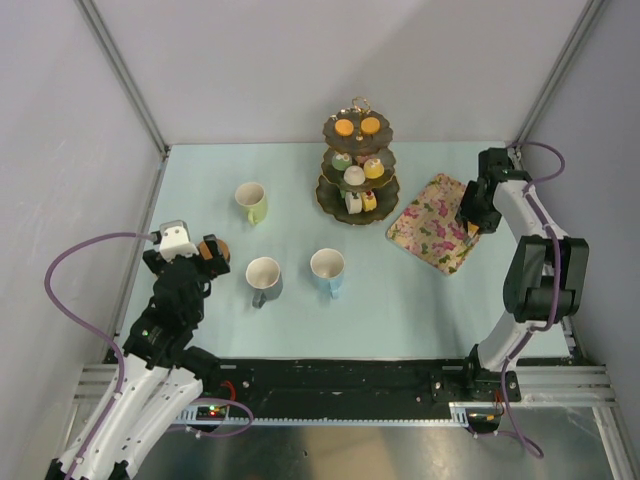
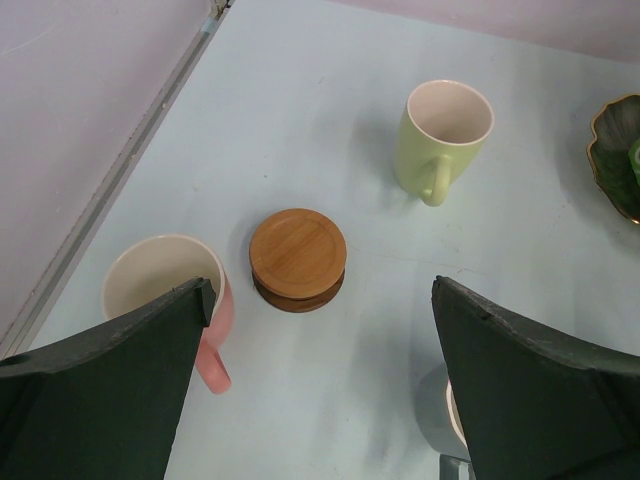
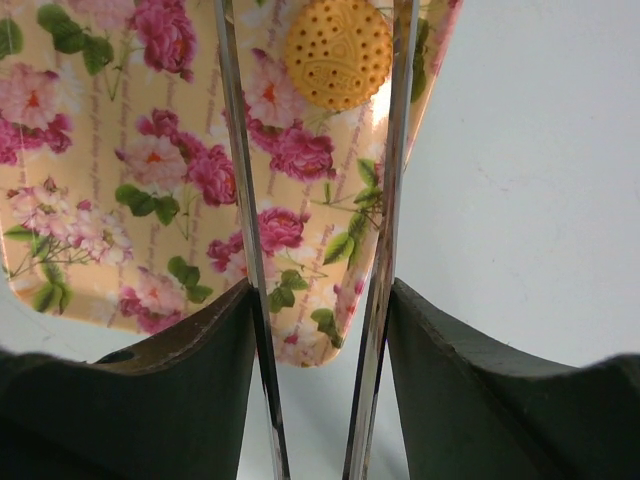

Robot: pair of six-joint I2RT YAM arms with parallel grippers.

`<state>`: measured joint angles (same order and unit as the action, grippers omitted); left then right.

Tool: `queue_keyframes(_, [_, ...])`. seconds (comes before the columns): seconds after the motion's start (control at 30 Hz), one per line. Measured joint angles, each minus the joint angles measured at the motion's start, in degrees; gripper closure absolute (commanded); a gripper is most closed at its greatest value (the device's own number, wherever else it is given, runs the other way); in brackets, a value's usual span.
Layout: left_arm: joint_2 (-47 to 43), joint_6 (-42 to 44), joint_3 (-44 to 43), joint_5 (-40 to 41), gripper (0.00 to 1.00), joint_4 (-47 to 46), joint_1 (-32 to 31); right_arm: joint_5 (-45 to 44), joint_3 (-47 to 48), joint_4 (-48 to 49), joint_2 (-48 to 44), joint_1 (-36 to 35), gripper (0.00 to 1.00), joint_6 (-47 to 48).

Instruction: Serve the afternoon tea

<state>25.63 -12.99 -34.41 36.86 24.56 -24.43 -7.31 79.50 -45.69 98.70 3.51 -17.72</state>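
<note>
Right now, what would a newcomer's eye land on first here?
The dark three-tier stand draws the eye, at the far middle of the table, loaded with colourful cakes. Right of it lies the floral tray, where the right fingers hold metal tongs that frame a yellow biscuit.

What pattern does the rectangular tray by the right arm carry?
The tray has pink roses and green leaves on a pale peach ground, clearest in the right wrist view.

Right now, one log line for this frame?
left jaws open, over coaster stack | right jaws half open around tongs | yellow biscuit between tong blades, over floral tray
</note>
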Motion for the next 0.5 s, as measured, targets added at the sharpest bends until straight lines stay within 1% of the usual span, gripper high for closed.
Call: queue_keyframes(0.5, [0.63,0.00,0.00,0.02,0.02,0.00,-0.02,-1.25,4.94,0.20,5.88,-1.29,0.44,3.89])
